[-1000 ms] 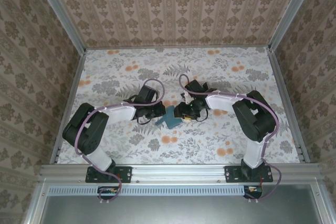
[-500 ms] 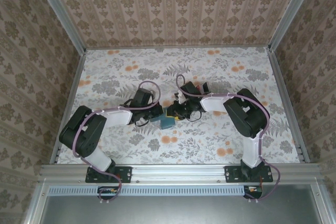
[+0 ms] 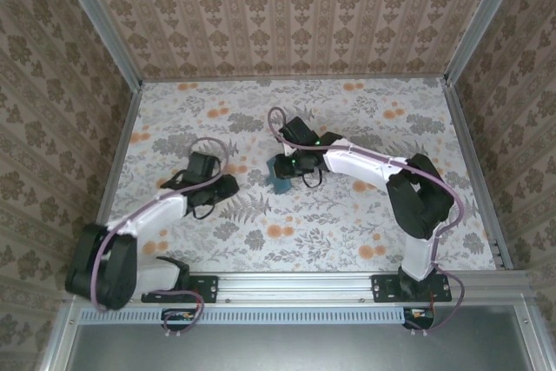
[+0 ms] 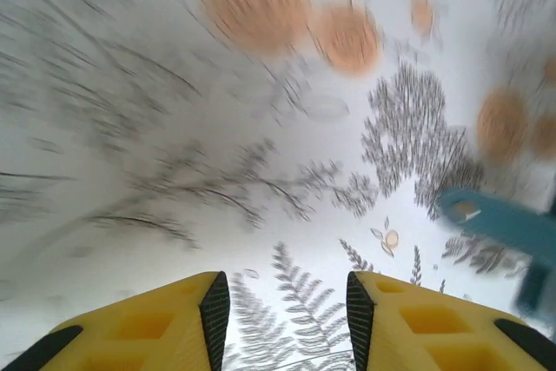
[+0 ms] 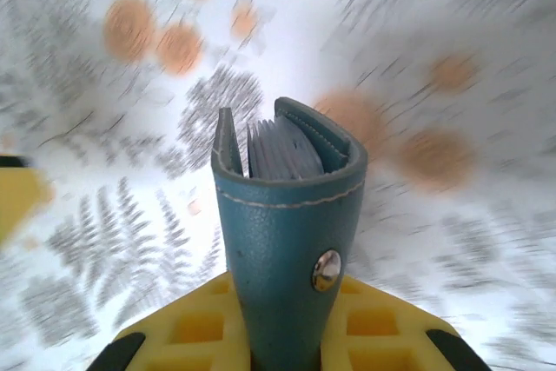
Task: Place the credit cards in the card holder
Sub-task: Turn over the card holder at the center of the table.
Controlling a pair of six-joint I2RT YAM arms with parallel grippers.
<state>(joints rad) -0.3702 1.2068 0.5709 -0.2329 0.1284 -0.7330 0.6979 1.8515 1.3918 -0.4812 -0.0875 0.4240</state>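
Card holder [image 5: 287,241], teal, sits clamped upright in the right gripper [image 5: 287,349]. Well to its left, the left gripper [image 4: 287,301] gapes wide, holding nothing.

1 teal card holder [image 5: 285,232], clear plastic sleeves in it, qty unclear, 2 grippers: left gripper [image 4: 282,306], right gripper [image 5: 285,341]
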